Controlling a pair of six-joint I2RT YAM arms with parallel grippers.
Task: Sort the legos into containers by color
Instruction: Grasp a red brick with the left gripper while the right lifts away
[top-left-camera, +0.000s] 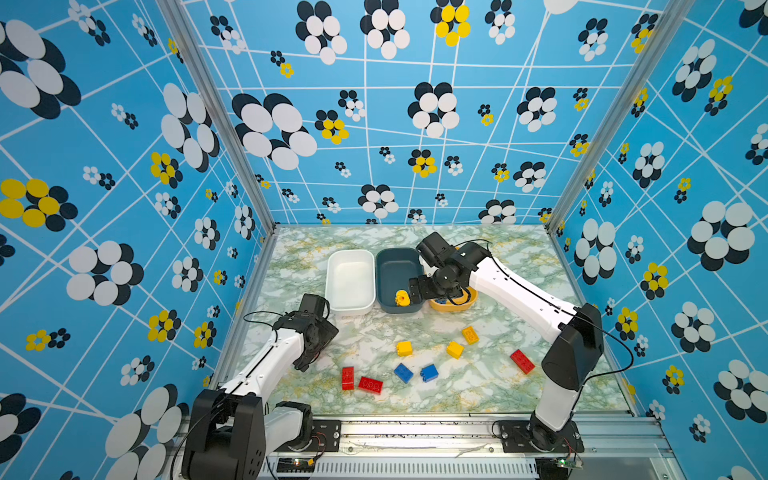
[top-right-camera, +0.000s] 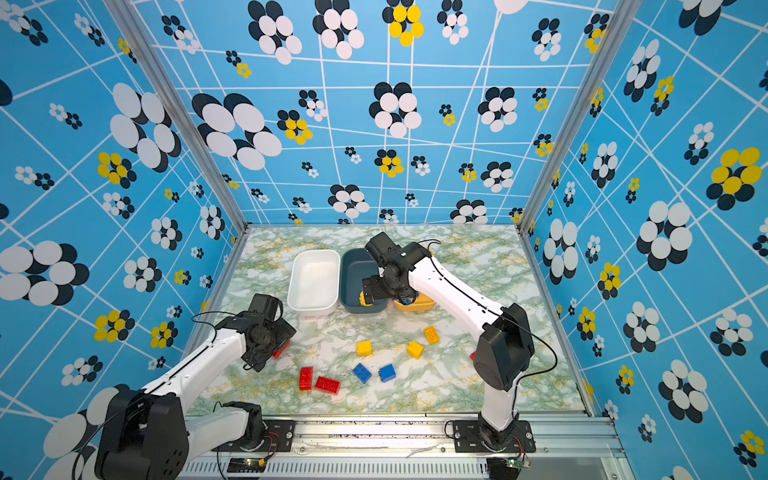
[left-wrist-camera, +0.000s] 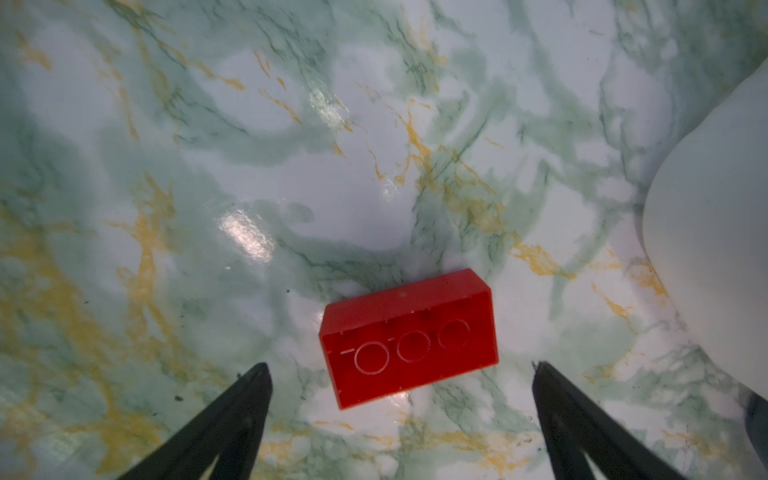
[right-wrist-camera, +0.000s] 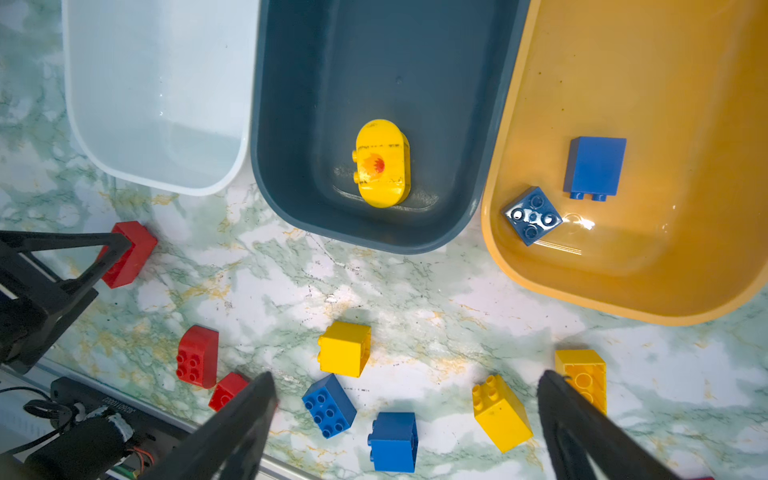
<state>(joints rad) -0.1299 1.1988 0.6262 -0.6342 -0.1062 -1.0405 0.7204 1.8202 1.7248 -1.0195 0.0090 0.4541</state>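
Right pincer (right-wrist-camera: 405, 377): fingers spread wide, nothing between them, hanging over the near end of the dark teal tub (right-wrist-camera: 374, 62). The rounded yellow piece (right-wrist-camera: 383, 163) lies on the floor of that tub, red dot facing up, clear of both fingers. In both top views the white tub (top-left-camera: 350, 266) stands just left of the teal one and the yellow-orange tub (right-wrist-camera: 685, 83) just right of it, largely hidden there by the right arm. The yellow-orange tub holds a blue brick on its side (right-wrist-camera: 595, 166) and a studs-up blue brick (right-wrist-camera: 532, 215), close but apart. Left pincer (left-wrist-camera: 400, 366): also wide open, gripping nothing, low over the marbled surface (left-wrist-camera: 208, 166). A red hollow-side-up brick (left-wrist-camera: 409, 336) lies on the surface between its two fingers, touching neither. Loose on the surface, seen in a top view: a red pair (top-left-camera: 348, 377) lying close together, a blue pair (top-left-camera: 403, 372) side by side, three yellow bricks (top-left-camera: 404, 348) in a loose arc just beyond the blue, and a lone red brick (top-left-camera: 522, 360) near the right arm's elbow.
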